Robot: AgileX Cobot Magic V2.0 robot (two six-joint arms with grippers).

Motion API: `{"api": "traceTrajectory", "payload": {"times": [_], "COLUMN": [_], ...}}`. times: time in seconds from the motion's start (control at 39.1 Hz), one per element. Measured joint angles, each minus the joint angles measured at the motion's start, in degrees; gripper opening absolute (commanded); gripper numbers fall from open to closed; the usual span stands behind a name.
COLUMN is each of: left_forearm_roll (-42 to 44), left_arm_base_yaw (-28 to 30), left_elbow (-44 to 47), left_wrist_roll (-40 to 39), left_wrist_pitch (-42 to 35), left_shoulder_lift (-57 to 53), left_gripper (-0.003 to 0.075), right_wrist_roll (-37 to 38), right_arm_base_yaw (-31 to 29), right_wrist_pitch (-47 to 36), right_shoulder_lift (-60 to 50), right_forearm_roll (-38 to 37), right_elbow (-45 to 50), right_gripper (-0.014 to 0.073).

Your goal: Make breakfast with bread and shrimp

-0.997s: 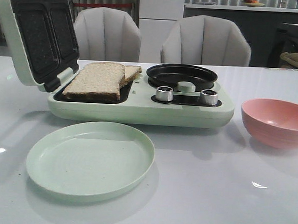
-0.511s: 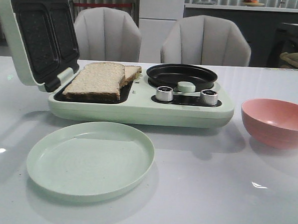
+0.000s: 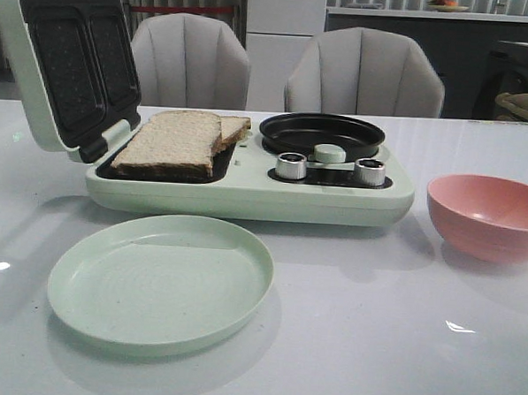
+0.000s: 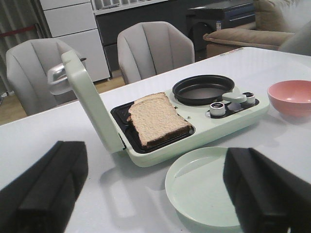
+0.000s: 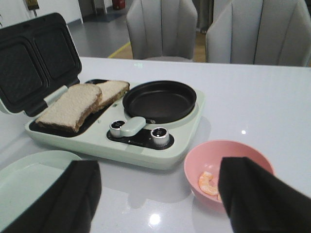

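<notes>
Bread (image 3: 174, 141) lies overlapped in the open sandwich maker (image 3: 246, 192), ahead of both claws. Shrimp (image 5: 208, 183) sits in pink bowl (image 5: 228, 165), below and ahead of right claw (image 5: 155, 201), spread wide, empty. Left claw (image 4: 150, 194) wide too. Prob. next: grab shrimp, needs careful descent.

Even indoor light; specular glare on glossy table (image 3: 452, 326); soft shadows.

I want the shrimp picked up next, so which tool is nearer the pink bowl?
Right. The right tool hangs open just short of the pink bowl, a shrimp showing between its fingers. The left tool sits short of the green plate, the bowl far off.
</notes>
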Motion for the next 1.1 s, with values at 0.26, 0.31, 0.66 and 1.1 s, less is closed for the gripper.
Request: {"api": "traceTrajectory", "payload": {"times": [0.26,0.31,0.66,1.1], "left_forearm_roll": [0.0,0.0,0.0,-3.9], "left_arm_base_yaw": [0.0,0.0,0.0,0.0], "left_elbow": [0.0,0.0,0.1,0.8], "left_wrist_roll": [0.0,0.0,0.0,0.0], "left_wrist_pitch": [0.0,0.0,0.0,-4.2], "left_shoulder_lift": [0.0,0.0,0.0,0.2], "left_gripper": [0.0618,0.0618,0.0618,0.0569], "right_wrist_roll": [0.0,0.0,0.0,0.0], "right_arm_base_yaw": [0.0,0.0,0.0,0.0], "right_wrist_pitch": [3.2,3.6,5.6,6.0], "right_shoulder_lift": [-14.3,-14.9,-15.1,-15.1], "right_forearm_roll": [0.2,0.2,0.3,0.3], "right_elbow": [4.1,5.0,6.6,6.6], "right_gripper": [0.0600,0.0600,0.0600,0.0600]}}
